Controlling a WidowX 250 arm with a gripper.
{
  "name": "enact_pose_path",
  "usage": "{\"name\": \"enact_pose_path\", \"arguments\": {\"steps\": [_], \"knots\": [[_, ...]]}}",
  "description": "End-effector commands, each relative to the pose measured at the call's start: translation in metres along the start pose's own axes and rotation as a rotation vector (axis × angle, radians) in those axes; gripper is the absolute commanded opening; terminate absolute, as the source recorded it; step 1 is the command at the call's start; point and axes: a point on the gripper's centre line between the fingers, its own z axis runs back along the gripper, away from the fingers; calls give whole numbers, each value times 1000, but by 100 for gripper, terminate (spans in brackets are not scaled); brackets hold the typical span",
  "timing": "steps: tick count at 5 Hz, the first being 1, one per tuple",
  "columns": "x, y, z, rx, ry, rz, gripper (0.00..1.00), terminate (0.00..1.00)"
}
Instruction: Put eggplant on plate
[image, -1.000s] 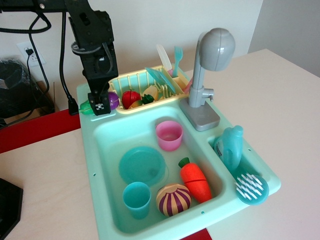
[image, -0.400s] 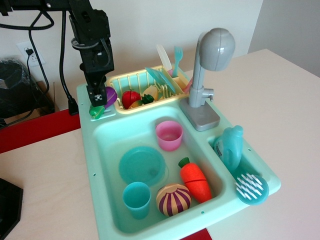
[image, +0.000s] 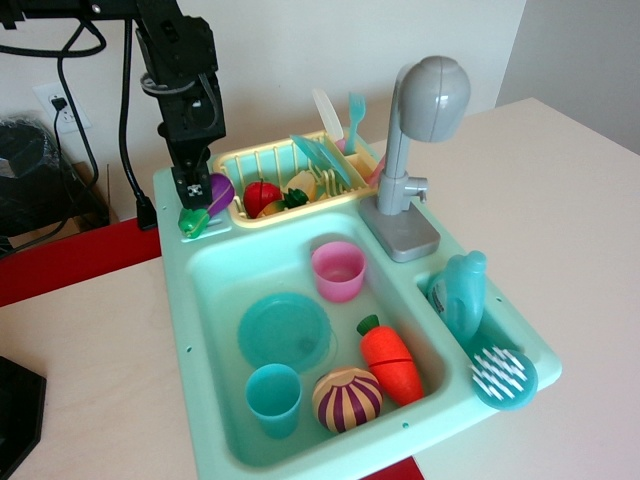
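The eggplant (image: 222, 189) is purple with a green cap (image: 192, 220) and lies, cap end to the front, on the back left corner of the sink. My black gripper (image: 197, 193) is open close by it and does not hold it. The teal plate (image: 285, 330) lies flat in the sink basin, in front of and to the right of the gripper, with nothing on it.
In the teal sink (image: 180, 300) there are a pink cup (image: 338, 270), a teal cup (image: 274, 399), a striped onion (image: 347, 399) and a carrot (image: 392, 360). A yellow dish rack (image: 285, 185) with toys stands at the back. A grey faucet (image: 420, 140) stands at the right.
The gripper has shifted slightly toward the back. The eggplant has turned where it lies, cap end now more to the front.
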Motion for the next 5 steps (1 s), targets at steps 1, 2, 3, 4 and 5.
{"name": "enact_pose_path", "arguments": {"steps": [1,2,3,4,5], "knots": [[2,4,1,47,-23,44,100,0],[3,2,-10,58,4,82,100,0],[-1,1,-14,70,6,110,100,0],[-5,-3,-13,80,4,108,100,0],[-7,-10,-13,86,-20,106,100,0]]}}
